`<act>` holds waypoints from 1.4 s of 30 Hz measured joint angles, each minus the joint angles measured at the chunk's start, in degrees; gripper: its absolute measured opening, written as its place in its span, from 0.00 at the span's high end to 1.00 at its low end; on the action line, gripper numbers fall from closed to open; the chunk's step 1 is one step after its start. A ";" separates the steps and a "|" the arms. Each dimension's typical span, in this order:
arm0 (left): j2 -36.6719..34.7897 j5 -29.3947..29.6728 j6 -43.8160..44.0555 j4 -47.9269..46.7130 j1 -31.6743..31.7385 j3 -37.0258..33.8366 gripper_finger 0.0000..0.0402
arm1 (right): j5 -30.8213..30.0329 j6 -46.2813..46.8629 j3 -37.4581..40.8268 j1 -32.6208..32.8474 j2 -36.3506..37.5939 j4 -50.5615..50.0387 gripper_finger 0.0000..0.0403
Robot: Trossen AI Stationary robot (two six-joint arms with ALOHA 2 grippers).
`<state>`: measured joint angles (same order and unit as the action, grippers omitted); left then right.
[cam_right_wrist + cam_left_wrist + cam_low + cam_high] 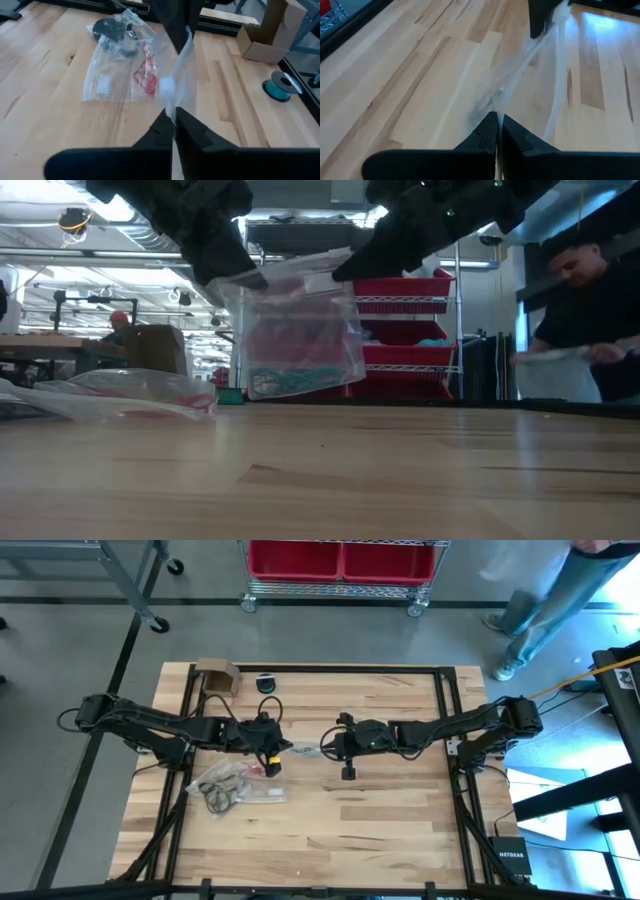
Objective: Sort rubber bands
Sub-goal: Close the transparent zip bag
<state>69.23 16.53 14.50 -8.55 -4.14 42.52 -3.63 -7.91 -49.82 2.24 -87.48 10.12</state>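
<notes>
A clear zip bag (300, 330) hangs between my two grippers over the middle of the table. It holds teal rubber bands (290, 380) at its bottom. My left gripper (278, 752) is shut on the bag's left top corner and my right gripper (338, 746) on its right top corner. More clear bags (240, 783) lie flat on the table near the left gripper, with black bands (112, 27) and red bands (146, 75) inside. My left gripper pinches the clear bag's top edge at its left corner (245, 280) between its two fingers (485, 132), slanting down from above. The plastic stretches from it toward the other gripper, and the bag hangs below. My right gripper pinches the bag's top edge at the right corner (340, 270) between its two fingers (192, 132), slanting down from above. The plastic (175, 85) runs taut to the left gripper. The bag hangs upright, its lower edge (300, 393) just above the table.
A cardboard box (216, 677) and a teal spool (266, 683) stand near the far edge. A black frame rims the table (440, 710). Bare wood lies toward the near edge and the right. A person (590, 310) stands beyond the table on the right.
</notes>
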 joint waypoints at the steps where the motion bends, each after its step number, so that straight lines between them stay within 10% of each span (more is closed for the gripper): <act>1: 0.00 0.02 0.11 0.13 0.00 0.00 1.00 | -0.24 -0.02 0.00 0.00 0.00 -0.04 0.98; 8: -1.28 -2.25 -2.57 -0.90 0.00 0.69 0.96 | -0.92 1.92 -0.02 0.00 0.00 -0.88 0.99; 25: 2.33 -3.67 -13.40 10.03 0.68 7.93 0.49 | -2.23 4.66 -0.02 0.00 0.02 -0.03 1.00; 42: 13.27 -8.30 -10.01 15.84 1.28 9.33 0.53 | -2.30 4.69 -0.02 0.00 0.07 0.39 1.00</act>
<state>82.50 8.24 4.49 7.29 -2.86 51.86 -5.93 -3.22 -49.84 2.24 -87.42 10.51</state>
